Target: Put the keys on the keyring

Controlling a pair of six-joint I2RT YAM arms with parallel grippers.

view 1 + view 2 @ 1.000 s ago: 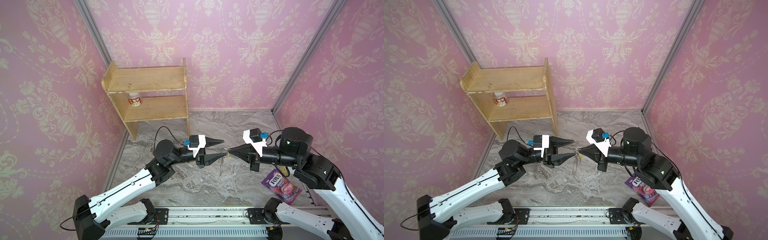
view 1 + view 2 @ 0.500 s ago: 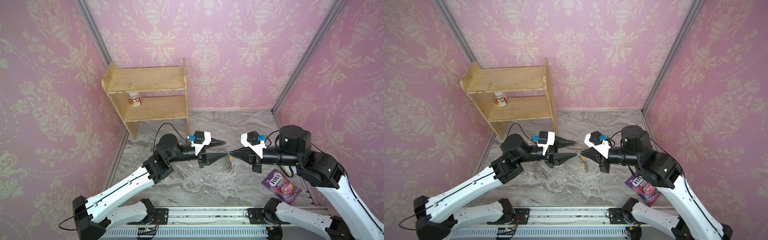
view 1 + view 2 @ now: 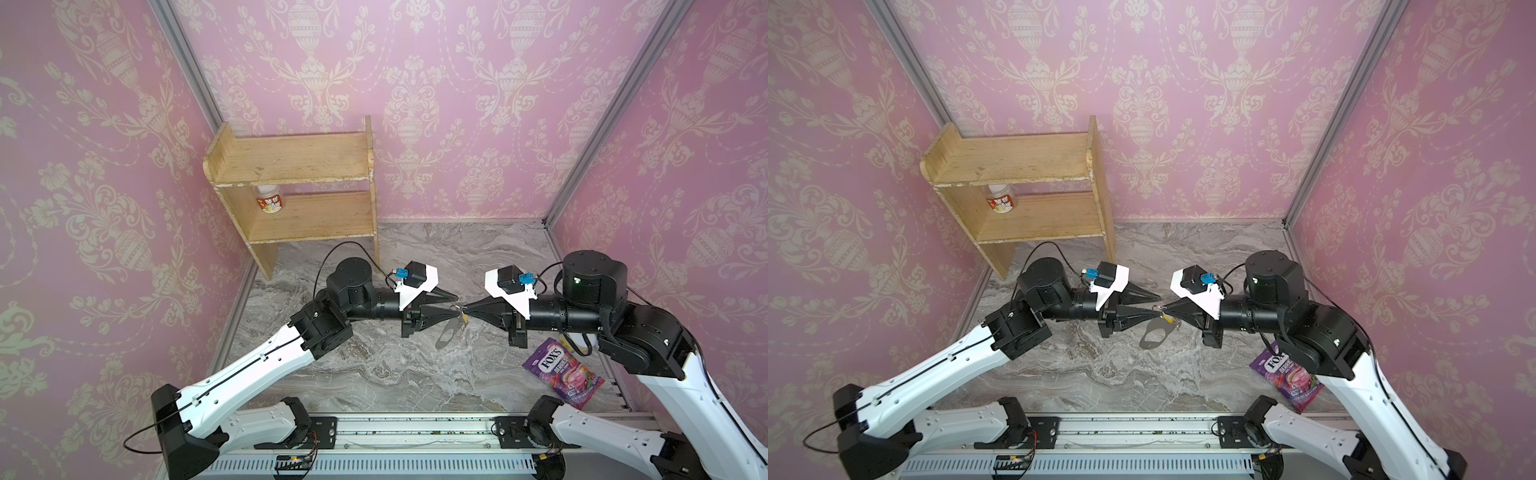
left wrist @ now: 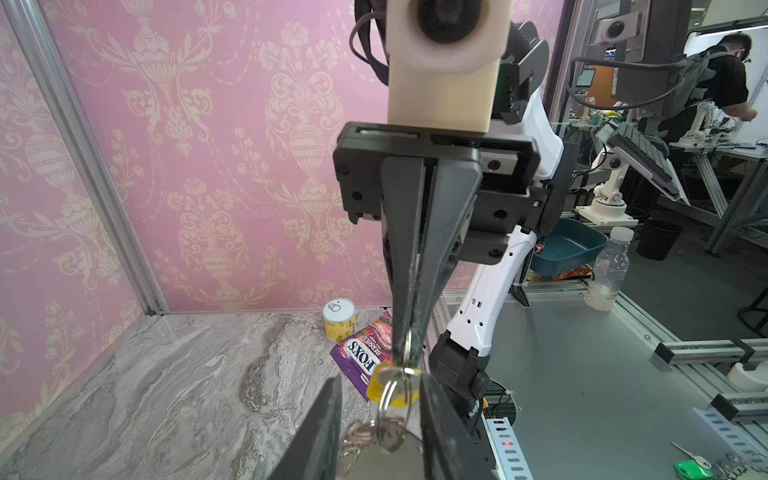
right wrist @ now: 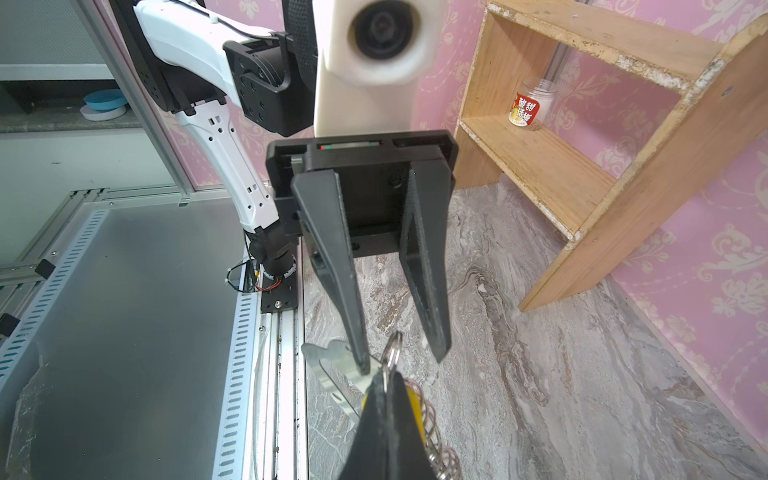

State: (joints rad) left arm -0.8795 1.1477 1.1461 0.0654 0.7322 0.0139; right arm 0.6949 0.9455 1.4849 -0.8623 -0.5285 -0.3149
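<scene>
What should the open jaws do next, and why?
Probably close the left gripper. Its jaws stand open on either side of the silver ring, which the right gripper pinches shut. The yellow tag and grey plate hang from that ring. A second grip would likely steady everything for threading.
</scene>
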